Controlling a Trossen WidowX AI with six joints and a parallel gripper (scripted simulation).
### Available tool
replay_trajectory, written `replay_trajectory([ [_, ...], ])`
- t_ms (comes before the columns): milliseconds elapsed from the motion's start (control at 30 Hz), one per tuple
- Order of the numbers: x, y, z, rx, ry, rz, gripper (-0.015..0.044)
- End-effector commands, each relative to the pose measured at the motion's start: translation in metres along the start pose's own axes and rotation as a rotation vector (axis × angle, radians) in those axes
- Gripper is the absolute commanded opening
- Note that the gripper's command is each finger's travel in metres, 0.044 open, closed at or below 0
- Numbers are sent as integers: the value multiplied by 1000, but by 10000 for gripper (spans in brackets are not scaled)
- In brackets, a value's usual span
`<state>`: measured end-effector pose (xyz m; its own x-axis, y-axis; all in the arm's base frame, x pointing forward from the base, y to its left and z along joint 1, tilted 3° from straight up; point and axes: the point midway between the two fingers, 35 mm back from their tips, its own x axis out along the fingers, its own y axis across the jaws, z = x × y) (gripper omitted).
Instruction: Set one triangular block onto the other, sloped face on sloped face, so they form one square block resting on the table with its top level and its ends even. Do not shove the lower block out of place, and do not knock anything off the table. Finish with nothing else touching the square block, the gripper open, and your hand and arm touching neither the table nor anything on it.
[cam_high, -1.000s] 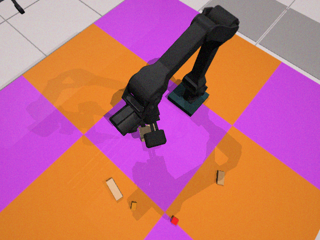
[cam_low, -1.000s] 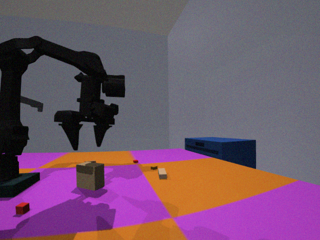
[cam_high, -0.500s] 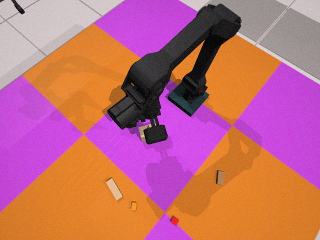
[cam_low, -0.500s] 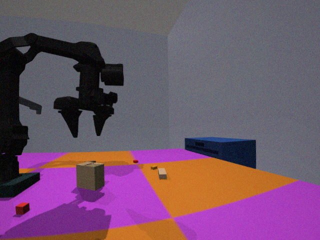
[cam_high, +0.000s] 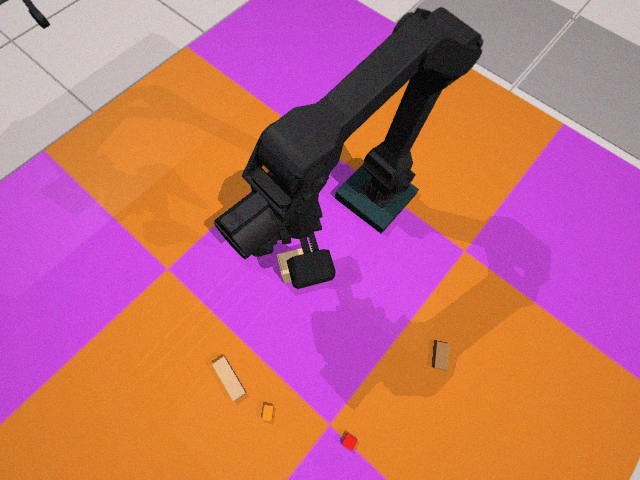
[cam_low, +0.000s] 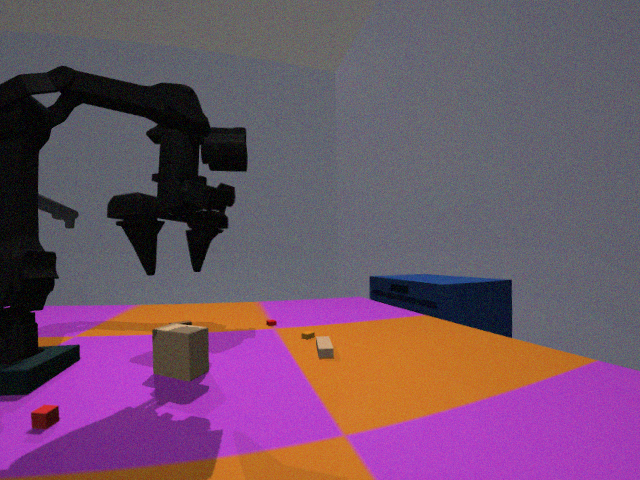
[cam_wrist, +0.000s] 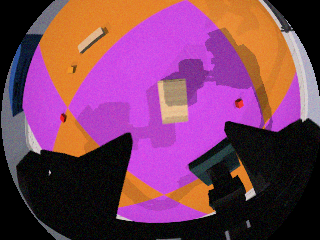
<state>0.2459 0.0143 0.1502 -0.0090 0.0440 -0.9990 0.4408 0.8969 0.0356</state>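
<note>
The two tan triangular blocks stand together as one square block (cam_high: 284, 264) (cam_low: 180, 353) (cam_wrist: 175, 100) on the magenta part of the table. Its top looks level in the exterior view and its visible sides look flush. No sloped face shows, and I cannot make out the seam. The top view shows only a part of it, beside the gripper's near finger. My gripper (cam_low: 173, 272) (cam_wrist: 180, 132) is wide open and empty. Its fingertips hang well above the block, with a clear gap, and touch nothing.
A long cream block (cam_high: 229, 378) (cam_low: 325, 347) (cam_wrist: 92, 40), a small yellow block (cam_high: 267, 412) (cam_low: 308, 335), a red block (cam_high: 349, 441) (cam_low: 271, 322) and a tan block (cam_high: 440, 355) lie apart. Another red block (cam_low: 45, 416) (cam_wrist: 239, 103) lies near the arm's base. A blue box (cam_low: 439, 304) stands beyond the table.
</note>
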Motion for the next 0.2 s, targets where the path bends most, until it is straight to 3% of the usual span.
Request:
replay_trajectory([
  [0,1,0,0,0,1,0,440],
  [167,1,0,0,0,1,0,440],
])
